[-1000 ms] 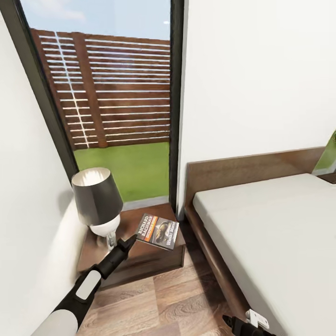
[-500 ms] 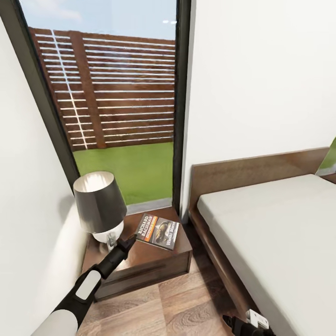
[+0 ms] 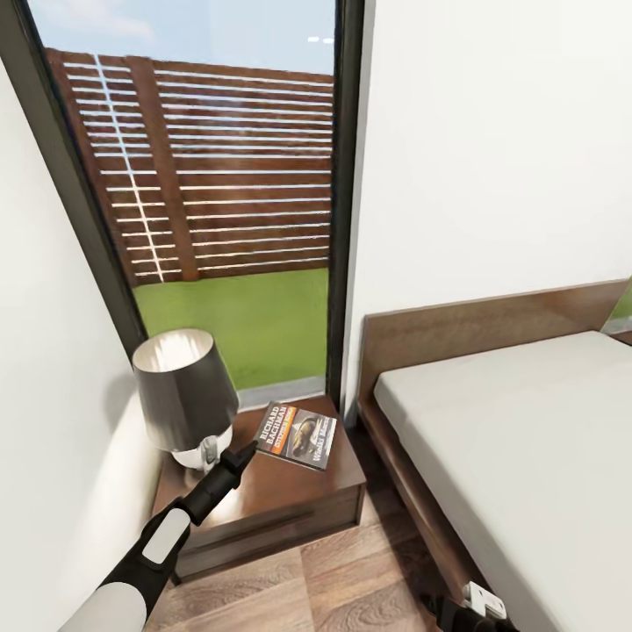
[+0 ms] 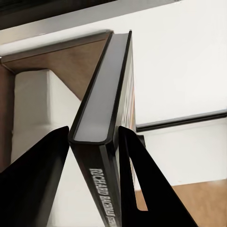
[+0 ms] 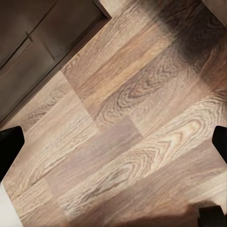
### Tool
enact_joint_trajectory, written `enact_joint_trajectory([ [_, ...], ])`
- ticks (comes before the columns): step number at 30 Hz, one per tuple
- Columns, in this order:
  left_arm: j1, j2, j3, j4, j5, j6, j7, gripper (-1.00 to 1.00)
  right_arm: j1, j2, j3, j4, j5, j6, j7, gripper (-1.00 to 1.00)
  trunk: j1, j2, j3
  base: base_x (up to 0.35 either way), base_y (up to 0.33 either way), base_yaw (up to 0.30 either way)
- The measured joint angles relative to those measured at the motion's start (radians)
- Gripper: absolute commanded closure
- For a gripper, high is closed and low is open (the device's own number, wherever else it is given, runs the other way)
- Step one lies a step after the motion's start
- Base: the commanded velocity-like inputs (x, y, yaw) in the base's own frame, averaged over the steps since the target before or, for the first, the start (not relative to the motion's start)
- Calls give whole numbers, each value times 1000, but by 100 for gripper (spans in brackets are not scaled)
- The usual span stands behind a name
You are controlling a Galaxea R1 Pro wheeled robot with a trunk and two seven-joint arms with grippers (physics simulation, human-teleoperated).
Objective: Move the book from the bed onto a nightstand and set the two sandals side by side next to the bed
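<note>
Book (image 3: 297, 435) is clamped at its spine edge between the 2 black fingers (image 4: 142, 184) of the left gripper (image 3: 249, 450), jaws closed tight on it. From the head camera, the book sits above the top of the nightstand (image 3: 290, 500), at about 1 o'clock from the left arm; contact with the wood cannot be confirmed. Lamp (image 3: 183, 391) with a dark shade stands on the same nightstand, at 9 o'clock from the book. Bed (image 3: 518, 439) lies at 3 o'clock from the nightstand, just beside it. Window (image 3: 219, 175) rises behind. Right gripper (image 5: 113, 142) hangs over the wood floor (image 5: 123, 123), fingertips spread wide apart, holding nothing.
</note>
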Motion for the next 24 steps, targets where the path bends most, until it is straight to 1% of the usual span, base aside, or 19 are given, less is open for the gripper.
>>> enact_joint_trajectory([
  [24,0,0,2,1,-1,1,0,100,0,0,1,0,0,-1,-2,-100,0,0,0,132,0,0],
])
